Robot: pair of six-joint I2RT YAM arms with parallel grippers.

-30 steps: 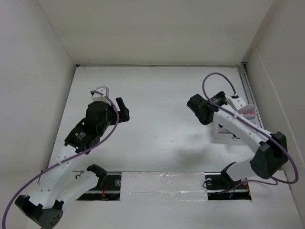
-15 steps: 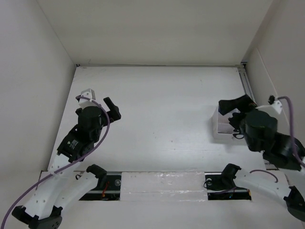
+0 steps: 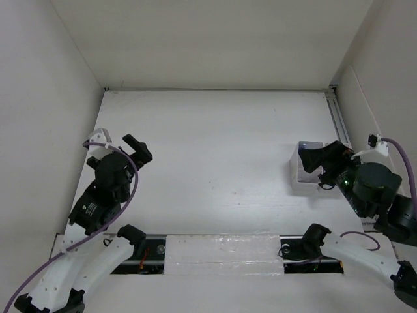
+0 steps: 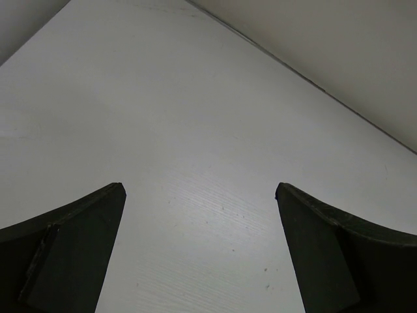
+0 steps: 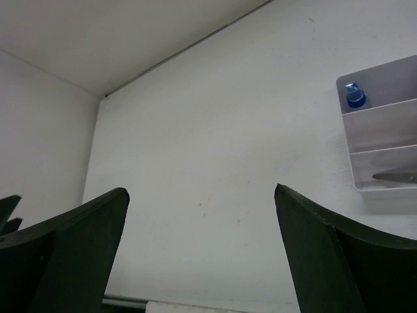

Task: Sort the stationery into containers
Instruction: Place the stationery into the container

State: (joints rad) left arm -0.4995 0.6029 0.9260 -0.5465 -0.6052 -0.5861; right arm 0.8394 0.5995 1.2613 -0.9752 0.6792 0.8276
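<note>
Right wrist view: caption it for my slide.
Open right gripper; organiser holds glue bottle and scissors in separate compartments.

Table [image 4: 215,124]: white, matt, with a fine streaked grain where it shows beneath the left gripper [image 4: 200,192]. Fingers [image 4: 71,254] of both grippers: black, matt, plastic-looking, slightly rough at the edges. To the right of the right gripper [image 5: 201,195]: organiser [image 5: 384,127] of smooth, translucent white plastic with a soft sheen. It holds a glue bottle cap [image 5: 355,98] of glossy blue plastic and a scissor blade [image 5: 394,175] of dull grey metal.
</note>
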